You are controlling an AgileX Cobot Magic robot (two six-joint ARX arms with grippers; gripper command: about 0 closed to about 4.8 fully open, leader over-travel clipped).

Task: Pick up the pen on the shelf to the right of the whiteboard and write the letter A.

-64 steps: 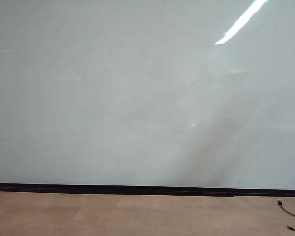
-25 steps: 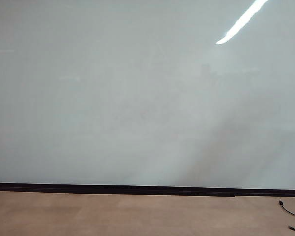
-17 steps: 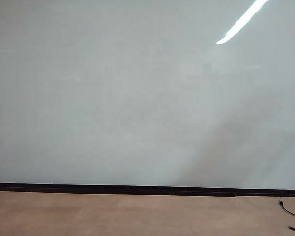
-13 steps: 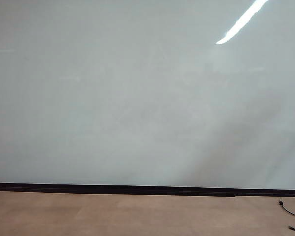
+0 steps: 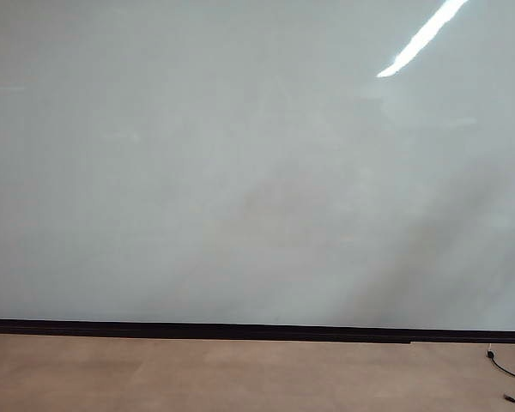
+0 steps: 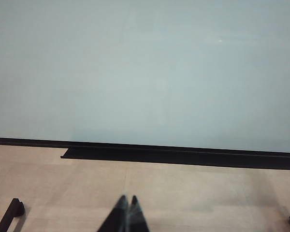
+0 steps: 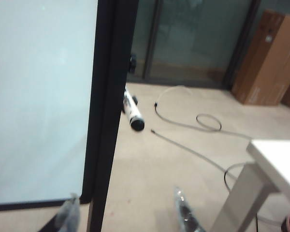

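The whiteboard (image 5: 240, 172) is blank, no letter A yet; since a second ago only a faint shadow has drifted rightward across it. Beyond the board's right edge the pen (image 7: 133, 112) lies. The right gripper (image 7: 125, 212), jaws spread and empty, faces it, so pickup looks next. The left gripper (image 6: 127, 215) rests pinched together, below the board.

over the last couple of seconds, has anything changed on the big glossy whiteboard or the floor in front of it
Only the faint grey shadow on the large glossy pale whiteboard changed: it has drifted right along the board's lower right part. No writing has appeared, and no arm enters the exterior view. The black strip along the board's bottom edge, the tan floor and the thin black cable at the lower right stayed put.
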